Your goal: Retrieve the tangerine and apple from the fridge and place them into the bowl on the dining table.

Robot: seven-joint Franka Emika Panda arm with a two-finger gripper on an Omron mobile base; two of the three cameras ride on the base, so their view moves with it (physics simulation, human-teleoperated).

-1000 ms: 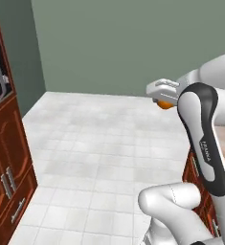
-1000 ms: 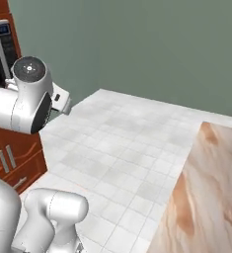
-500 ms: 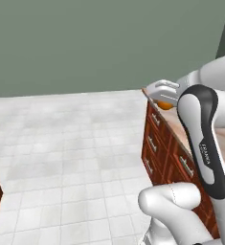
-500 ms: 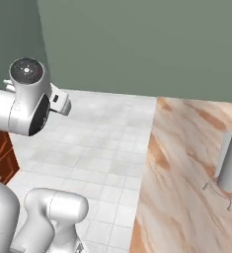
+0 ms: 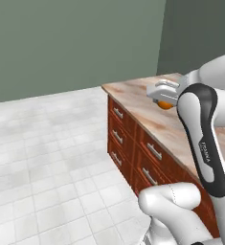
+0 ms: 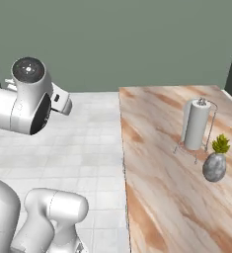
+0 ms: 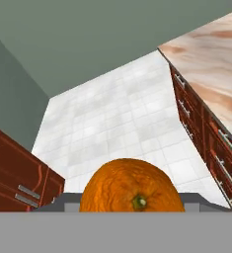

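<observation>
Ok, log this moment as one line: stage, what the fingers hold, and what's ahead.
stage: carrying | gripper: shut on tangerine | ahead: dining table with paper towel holder and plant vase | bowl: not seen

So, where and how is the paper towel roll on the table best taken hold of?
Grip the paper towel roll around the middle of its upright cylinder, probably coming level from the open table side. The wire holder rises on its far side, with the vase close by.

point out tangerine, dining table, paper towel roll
tangerine [image 7: 131, 187], hand view, middle of its peel.
dining table [image 6: 159, 188], right base view, bare marbled top.
paper towel roll [image 6: 196, 125], right base view, side of the roll.
</observation>
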